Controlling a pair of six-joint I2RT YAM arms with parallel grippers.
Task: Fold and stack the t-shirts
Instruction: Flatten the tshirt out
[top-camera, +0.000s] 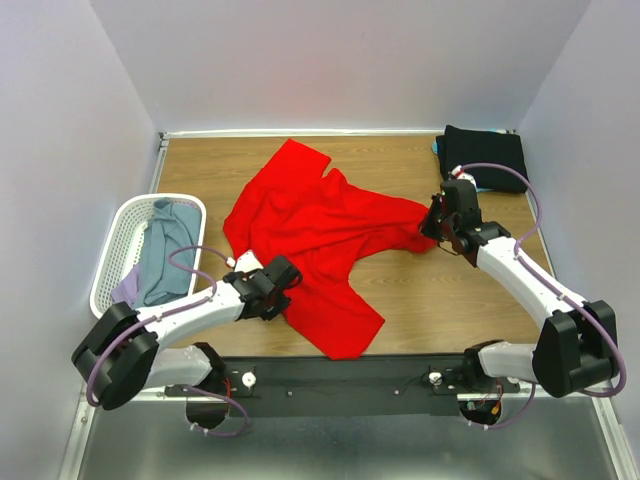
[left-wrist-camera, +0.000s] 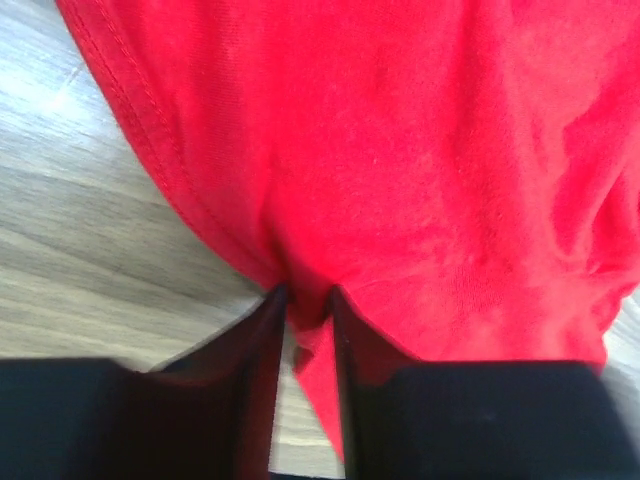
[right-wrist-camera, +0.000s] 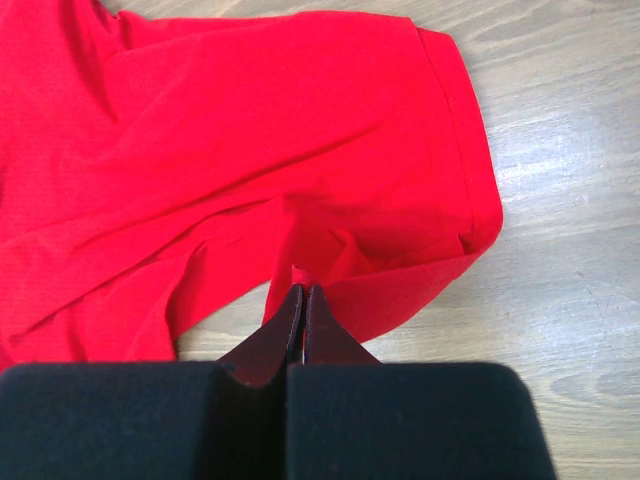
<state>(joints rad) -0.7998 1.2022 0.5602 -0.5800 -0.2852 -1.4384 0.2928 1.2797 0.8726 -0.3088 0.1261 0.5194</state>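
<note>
A bright red t-shirt (top-camera: 320, 230) lies spread and crumpled across the middle of the wooden table (top-camera: 450, 300). My left gripper (top-camera: 288, 277) is at its near left edge. In the left wrist view the jaws (left-wrist-camera: 307, 295) stand narrowly apart with a bunched fold of the red shirt (left-wrist-camera: 420, 150) pinched between them. My right gripper (top-camera: 431, 226) is at the shirt's right sleeve. In the right wrist view it (right-wrist-camera: 303, 288) is shut tight on a fold of the red cloth (right-wrist-camera: 250, 130) next to the sleeve hem. A folded black t-shirt (top-camera: 487, 158) lies at the back right with a teal edge (top-camera: 438, 147) beneath it.
A white mesh laundry basket (top-camera: 118, 235) stands at the left edge, holding a grey-blue shirt (top-camera: 165, 250) and a lavender one (top-camera: 126, 290). White walls close in the table at the back and sides. A black rail (top-camera: 340, 375) runs along the near edge.
</note>
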